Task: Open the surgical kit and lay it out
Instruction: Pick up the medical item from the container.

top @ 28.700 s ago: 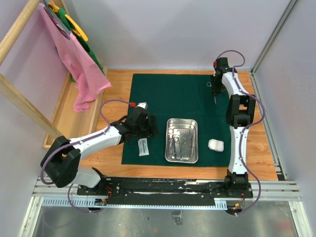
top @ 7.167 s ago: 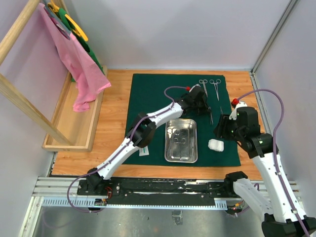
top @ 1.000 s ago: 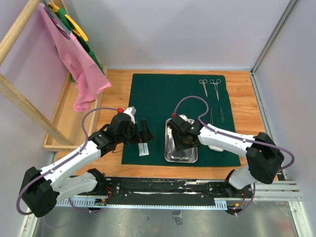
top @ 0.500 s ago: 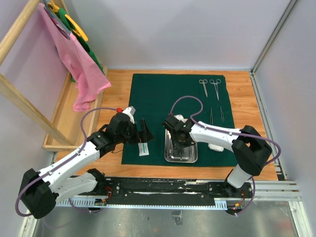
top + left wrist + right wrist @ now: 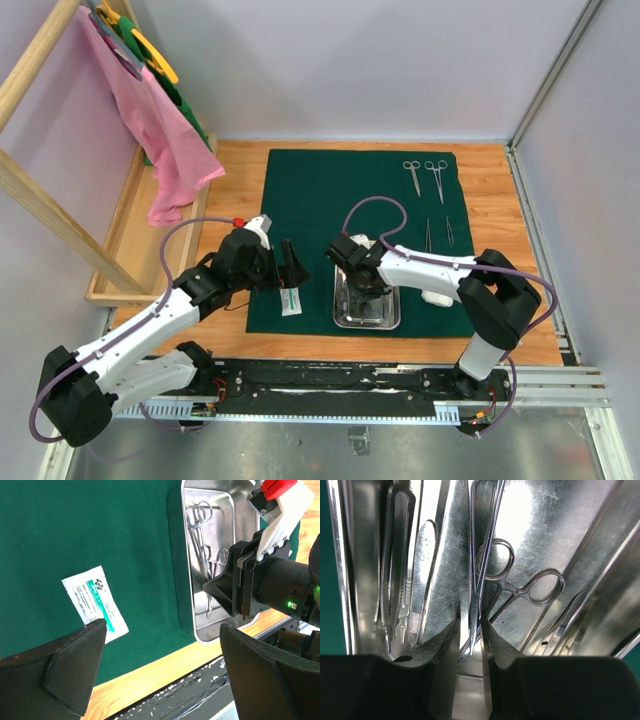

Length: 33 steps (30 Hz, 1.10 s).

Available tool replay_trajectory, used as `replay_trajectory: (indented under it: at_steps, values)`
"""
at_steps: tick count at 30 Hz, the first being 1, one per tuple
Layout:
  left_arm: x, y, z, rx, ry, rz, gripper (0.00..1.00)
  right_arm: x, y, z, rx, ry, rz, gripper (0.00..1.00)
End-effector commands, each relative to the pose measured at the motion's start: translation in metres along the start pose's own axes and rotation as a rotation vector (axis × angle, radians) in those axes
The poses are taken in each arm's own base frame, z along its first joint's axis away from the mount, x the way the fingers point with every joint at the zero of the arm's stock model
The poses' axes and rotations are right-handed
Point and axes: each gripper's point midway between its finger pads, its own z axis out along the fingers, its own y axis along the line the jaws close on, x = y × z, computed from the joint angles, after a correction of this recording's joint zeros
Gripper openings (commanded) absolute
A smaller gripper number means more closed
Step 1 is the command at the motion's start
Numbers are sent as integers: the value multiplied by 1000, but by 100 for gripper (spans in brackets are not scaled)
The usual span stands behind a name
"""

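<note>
Kit cloth (image 5: 320, 190) lies spread flat. At its left edge the left gripper (image 5: 293, 262) hangs wide open near the packet (image 5: 95, 605), apart from it. In the middle the right gripper (image 5: 470, 627) is down in the tray (image 5: 388, 312), fingers (image 5: 440, 650) nearly together about a clamp (image 5: 474, 610) tip; gripped or not, I cannot tell. Right of that lie two more clamps (image 5: 412, 177), tweezers (image 5: 428, 235) and, nearest the front edge, gauze (image 5: 436, 299). Such thin steel looks light, stiff and slick on the tray floor; pinching across the shank seems safest.
</note>
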Motion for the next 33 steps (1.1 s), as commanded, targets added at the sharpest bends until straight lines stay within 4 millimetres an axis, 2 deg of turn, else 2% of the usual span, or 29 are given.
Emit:
replay_trajectory:
  at_steps: [1, 6, 11, 24, 33]
  values:
    - [-3, 5, -4, -12, -14, 13, 99, 0, 1, 8, 29, 4, 7, 23]
    - [-3, 5, -6, -12, -18, 13, 99, -1, -1, 7, 33, 1, 8, 14]
    - [-6, 5, -9, -17, -28, 13, 99, -7, -2, -4, 25, -24, 7, 7]
    - [-17, 0, -19, -3, -85, -21, 99, -11, -5, -24, -4, -69, 1, 1]
    - [-25, -3, -28, -3, -114, -18, 100, -17, -12, -52, -25, -126, 13, 1]
